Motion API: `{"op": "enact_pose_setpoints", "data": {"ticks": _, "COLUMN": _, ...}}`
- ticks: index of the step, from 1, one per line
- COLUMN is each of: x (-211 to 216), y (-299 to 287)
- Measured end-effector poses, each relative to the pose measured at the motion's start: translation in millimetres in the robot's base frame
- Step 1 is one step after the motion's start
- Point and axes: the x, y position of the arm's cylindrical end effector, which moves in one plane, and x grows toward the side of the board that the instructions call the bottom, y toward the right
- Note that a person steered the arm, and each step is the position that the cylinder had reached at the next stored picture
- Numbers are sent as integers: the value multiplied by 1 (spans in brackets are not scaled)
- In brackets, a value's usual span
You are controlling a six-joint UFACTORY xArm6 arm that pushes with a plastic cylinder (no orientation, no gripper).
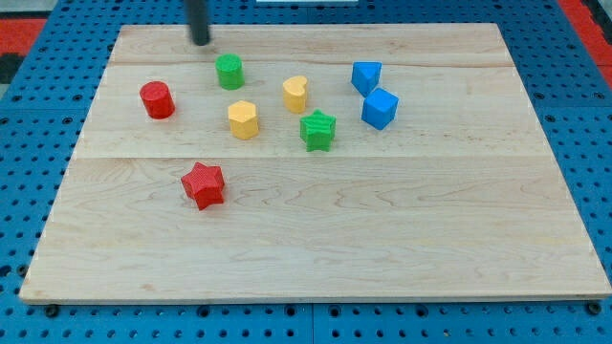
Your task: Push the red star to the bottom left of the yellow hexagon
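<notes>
Nearest the view's bottom, well apart from the tip and below it, slightly toward the view's right, the small red star-shaped plastic block (203,184) is found on the pale wooden board (382,248). It already lies below and to the left of the yellow hexagonal block (243,119), though a clear gap separates them. The star is judged light, rigid and ready to slide on the smooth wood; nothing can be gripped, since no jaws are fitted and only a straight dark rod is carried. A push is best applied to a flat notch between two points, because a push on a point would probably turn the star aside. For a closer final place, contact on its lower-left side would be needed.

Farther up, the yellow hexagonal block is seen below the tip and to its right, with the green star-shaped block (317,130) just beyond it toward the view's right. A yellow heart-like block (295,94) stands above them. The red cylindrical block (157,99) lies below the tip and to its left, the green cylindrical block (229,72) just beside the tip, lower right. A blue cube-like block and a blue triangular block lie far right. The path to the star is judged open between the red cylinder and the hexagon. The tip (200,42) is at the board's top edge, touching no block.
</notes>
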Motion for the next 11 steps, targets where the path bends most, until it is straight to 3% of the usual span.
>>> {"op": "enact_pose_setpoints", "data": {"ticks": 1, "x": 78, "y": -55}}
{"op": "enact_pose_setpoints", "data": {"ticks": 2, "x": 121, "y": -60}}
{"op": "enact_pose_setpoints", "data": {"ticks": 3, "x": 121, "y": 23}}
{"op": "enact_pose_setpoints", "data": {"ticks": 4, "x": 152, "y": 11}}
{"op": "enact_pose_setpoints", "data": {"ticks": 6, "x": 282, "y": 19}}
{"op": "enact_pose_setpoints", "data": {"ticks": 7, "x": 296, "y": 87}}
{"op": "enact_pose_setpoints", "data": {"ticks": 8, "x": 244, "y": 94}}
{"op": "enact_pose_setpoints", "data": {"ticks": 10, "x": 260, "y": 66}}
{"op": "enact_pose_setpoints", "data": {"ticks": 11, "x": 239, "y": 14}}
